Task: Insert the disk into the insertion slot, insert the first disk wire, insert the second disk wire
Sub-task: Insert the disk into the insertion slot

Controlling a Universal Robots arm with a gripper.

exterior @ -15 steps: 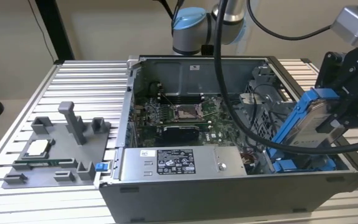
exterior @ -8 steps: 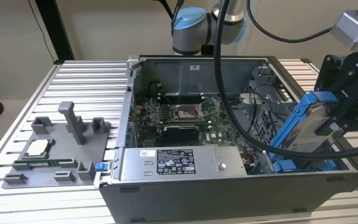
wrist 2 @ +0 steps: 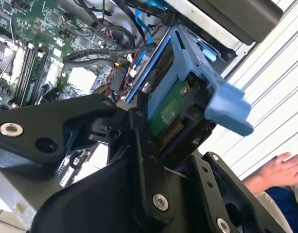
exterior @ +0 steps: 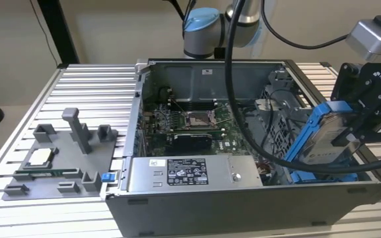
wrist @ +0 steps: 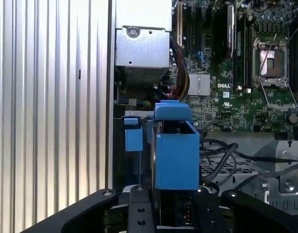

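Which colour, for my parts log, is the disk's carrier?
Carrier: bright blue, best in the first wrist view.

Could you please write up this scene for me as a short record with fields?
setting: open computer case on a slatted metal table
gripper: shut on the disk
disk pose: in its blue carrier, tilted, at the case's end on the exterior view's right
insertion slot: blue rails below the disk; disk not lying flat in it
power-supply box: grey, labelled, along the case's near wall
fixture tray: grey, on the table at the exterior view's left
person: a hand beside the case, in the second wrist view
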